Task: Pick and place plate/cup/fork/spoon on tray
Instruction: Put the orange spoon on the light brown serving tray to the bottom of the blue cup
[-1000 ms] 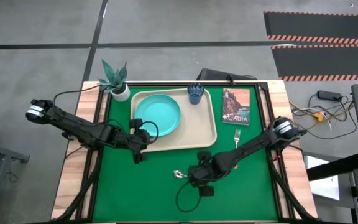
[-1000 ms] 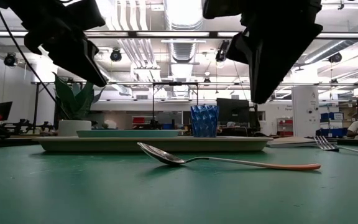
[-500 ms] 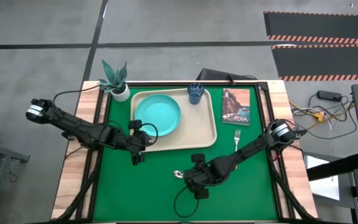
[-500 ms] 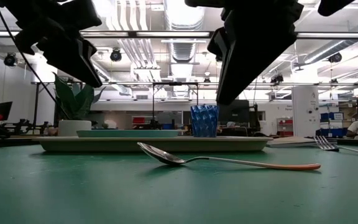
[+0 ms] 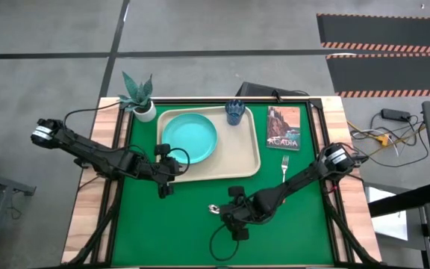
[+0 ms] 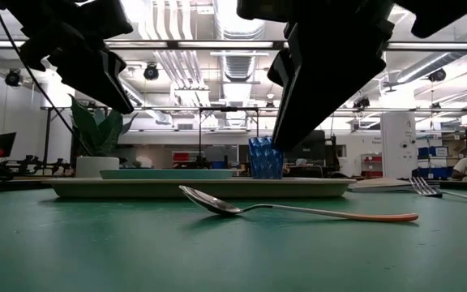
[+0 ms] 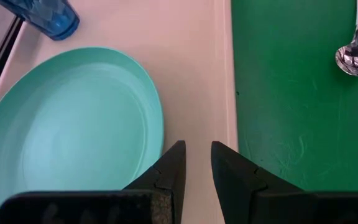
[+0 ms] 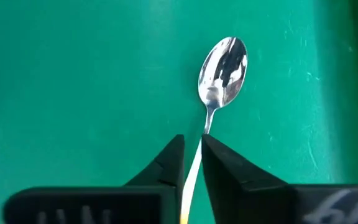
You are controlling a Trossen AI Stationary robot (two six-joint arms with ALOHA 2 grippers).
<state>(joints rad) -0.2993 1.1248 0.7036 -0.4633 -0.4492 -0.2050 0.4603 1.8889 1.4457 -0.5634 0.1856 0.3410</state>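
The spoon (image 5: 215, 209) lies flat on the green mat near the tray's near edge, with its silver bowl (image 8: 224, 62) toward the table's left. My right gripper (image 8: 192, 140) hovers above its handle with fingers almost together, well clear of it in the low view (image 6: 298, 211). The teal plate (image 5: 189, 138) and the blue cup (image 5: 234, 112) stand on the beige tray (image 5: 248, 168). The fork (image 5: 284, 168) lies on the mat right of the tray. My left gripper (image 7: 197, 146) hangs empty, fingers almost together, above the tray's near left part beside the plate (image 7: 73, 137).
A white pot with a green plant (image 5: 142, 104) stands at the far left corner. A book (image 5: 284, 128) lies right of the tray. The green mat (image 5: 170, 224) stretches in front of the tray, with the spoon on it.
My right gripper has gone toward the table's left edge and a little down, and now hangs over the spoon's handle. The spoon and the other things have stayed where they were.
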